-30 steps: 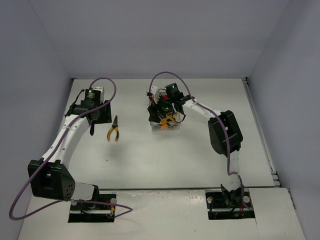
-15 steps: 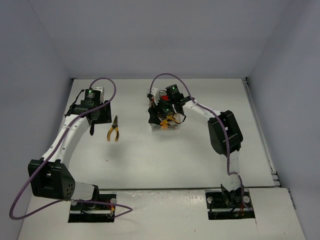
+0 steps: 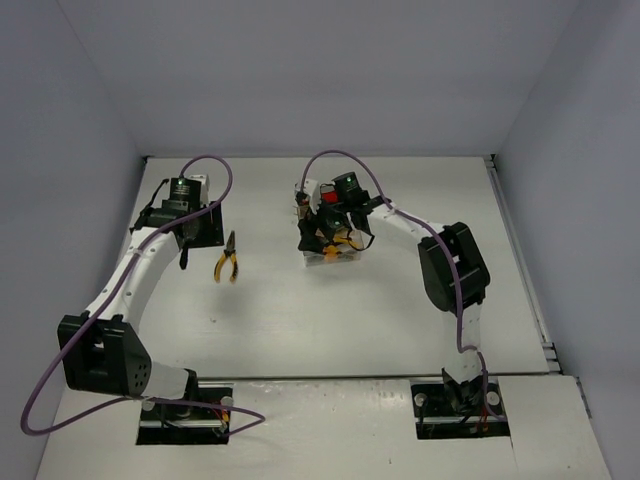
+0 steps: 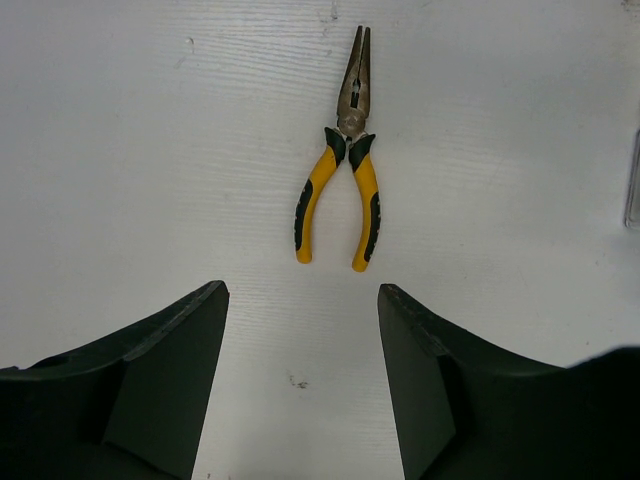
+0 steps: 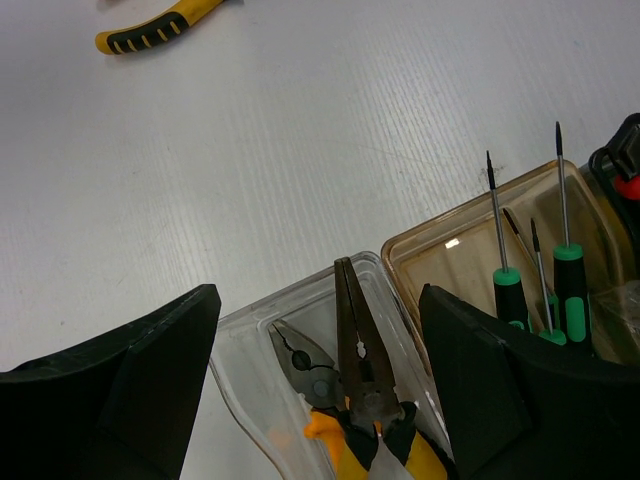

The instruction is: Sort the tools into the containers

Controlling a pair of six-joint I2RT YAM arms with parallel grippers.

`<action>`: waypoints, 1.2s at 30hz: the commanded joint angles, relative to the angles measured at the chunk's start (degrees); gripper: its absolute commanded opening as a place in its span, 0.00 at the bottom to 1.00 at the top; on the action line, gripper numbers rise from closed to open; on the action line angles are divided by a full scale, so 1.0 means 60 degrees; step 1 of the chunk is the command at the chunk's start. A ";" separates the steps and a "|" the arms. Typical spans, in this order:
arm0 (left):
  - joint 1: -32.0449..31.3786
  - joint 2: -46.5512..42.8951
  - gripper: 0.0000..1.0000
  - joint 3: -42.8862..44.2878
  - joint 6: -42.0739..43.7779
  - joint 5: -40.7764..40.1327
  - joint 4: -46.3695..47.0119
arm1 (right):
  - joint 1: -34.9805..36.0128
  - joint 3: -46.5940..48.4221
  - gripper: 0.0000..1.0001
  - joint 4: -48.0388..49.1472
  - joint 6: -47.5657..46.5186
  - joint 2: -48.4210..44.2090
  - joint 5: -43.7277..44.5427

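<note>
Overhead, two arms reach over a white table (image 3: 400,320). Little has changed in the last second: my right gripper (image 5: 315,300) has swung slightly above the row of bins; my left gripper (image 4: 300,295) has not moved; the yellow-handled pliers (image 4: 340,150) lie on the table just where they were. I read this as a drop-off ending on the right, with one tool left to sort on the left.

The right fingers are spread wide with nothing between them. Below them sits the clear bin (image 5: 262,312), holding two sorted pliers (image 5: 358,370) side by side. The amber bin (image 5: 440,250) touches it on the right, with green-collared screwdrivers (image 5: 565,270) leaning inside.

The left fingers are also spread and empty. The yellow-handled pliers lie flat on bare table just ahead of the fingertips, apart from them and roughly centred on the gap; the handles point toward the gripper, slightly splayed, and the nose points away. From overhead they sit well to the left of the bins. I judge that a straight descent with a short reach forward would bring the fingers astride them.
</note>
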 commanded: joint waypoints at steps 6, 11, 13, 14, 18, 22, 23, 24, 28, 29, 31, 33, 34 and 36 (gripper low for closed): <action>0.0094 0.0317 0.58 0.0210 0.0219 0.0368 0.0143 | -0.0134 0.0870 0.81 -0.0113 0.0235 -0.1209 0.0999; 0.0082 0.0830 0.58 0.0308 0.0155 0.0529 0.0140 | -0.0257 0.1179 0.82 -0.0113 0.0798 -0.1919 0.2253; 0.0029 0.1238 0.58 0.0476 0.0195 0.0561 0.0047 | -0.0262 0.0878 0.82 -0.0098 0.0936 -0.2469 0.2877; 0.0005 0.1451 0.58 0.0712 0.0227 0.0618 -0.0042 | -0.0271 0.0674 0.82 -0.0098 0.1075 -0.2747 0.3140; -0.0080 0.2592 0.58 0.1617 0.0274 0.0763 -0.0630 | -0.0318 -0.0688 0.82 -0.0113 0.1518 -0.4306 0.4110; -0.0168 0.3738 0.58 0.2845 0.0372 0.0809 -0.1159 | -0.0276 -0.2280 0.82 -0.0070 0.2276 -0.5931 0.4651; -0.0170 0.4046 0.58 0.3166 0.0385 0.0786 -0.1289 | -0.0259 -0.2694 0.82 -0.0069 0.2436 -0.6361 0.4675; -0.0170 0.4340 0.58 0.3512 0.0394 0.0750 -0.1423 | -0.0240 -0.3090 0.82 -0.0069 0.2592 -0.6840 0.4693; -0.0155 0.5555 0.58 0.4633 0.0400 0.0596 -0.1781 | -0.0178 -0.4390 0.82 -0.0084 0.3001 -0.8650 0.4828; -0.0155 0.5796 0.58 0.4845 0.0417 0.0559 -0.1876 | -0.0172 -0.4683 0.82 -0.0086 0.3074 -0.9012 0.4879; -0.0155 0.6226 0.58 0.5238 0.0469 0.0538 -0.2114 | -0.0168 -0.5254 0.83 -0.0098 0.3205 -0.9737 0.4959; -0.0143 0.6752 0.58 0.5669 0.0479 0.0467 -0.2280 | -0.0158 -0.5612 0.83 -0.0111 0.3376 -1.0481 0.4993; -0.0140 0.6929 0.58 0.5756 0.0470 0.0432 -0.2342 | -0.0158 -0.5794 0.83 -0.0131 0.3435 -1.0729 0.4995; -0.0109 0.7127 0.58 0.5884 0.0417 0.0340 -0.2488 | -0.0156 -0.6095 0.83 -0.0192 0.3555 -1.1140 0.4919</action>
